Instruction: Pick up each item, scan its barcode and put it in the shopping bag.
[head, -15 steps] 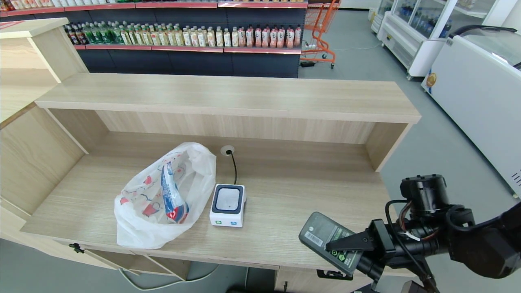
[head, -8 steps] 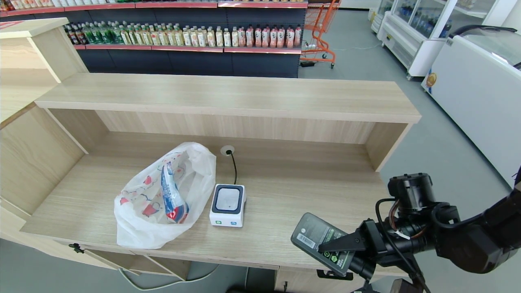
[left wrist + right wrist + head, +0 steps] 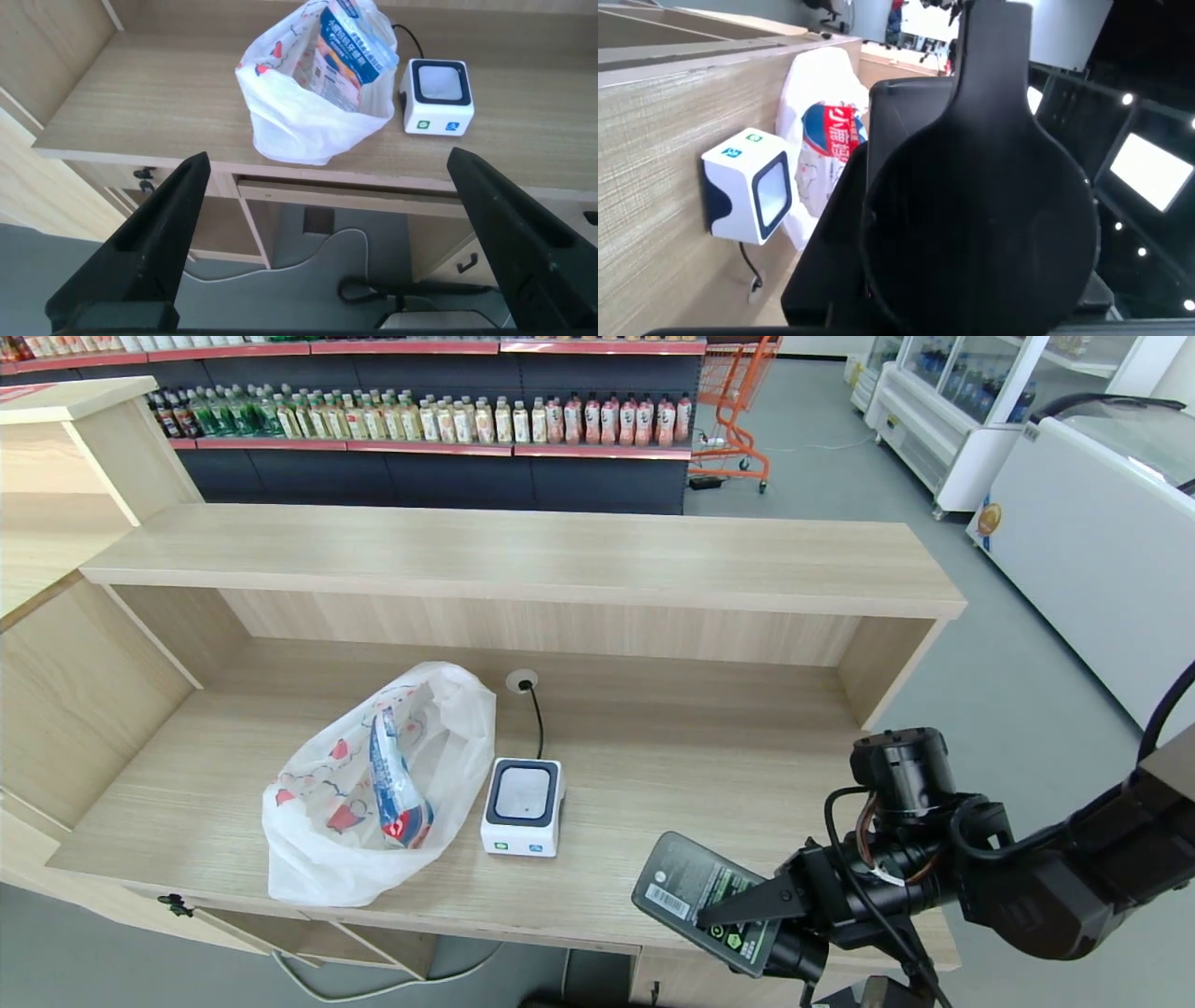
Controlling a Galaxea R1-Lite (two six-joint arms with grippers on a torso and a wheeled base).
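Note:
My right gripper (image 3: 747, 919) is shut on a flat dark grey packet (image 3: 695, 898) with a white barcode label, held over the counter's front edge, to the right of the scanner. The white scanner (image 3: 523, 806) with its dark window stands mid-counter, its cable running back to a grommet. The white shopping bag (image 3: 373, 784) lies to the scanner's left with a blue and white packet (image 3: 397, 784) inside. From the left wrist view, my left gripper (image 3: 336, 243) is open, above and in front of the counter, with the bag (image 3: 313, 84) and scanner (image 3: 439, 93) beyond. The right wrist view has the held packet (image 3: 906, 131) close up, with the scanner (image 3: 747, 187) behind.
The wooden counter (image 3: 672, 765) has a raised back shelf (image 3: 523, 555) and side walls. Drawers sit under its front edge (image 3: 308, 201). Behind are shelves of bottles (image 3: 420, 420), an orange cart (image 3: 738, 392) and freezers (image 3: 1092, 523) on the right.
My right gripper has carried the dark packet leftward, closer to the scanner. The bag, scanner and left arm have stayed put.

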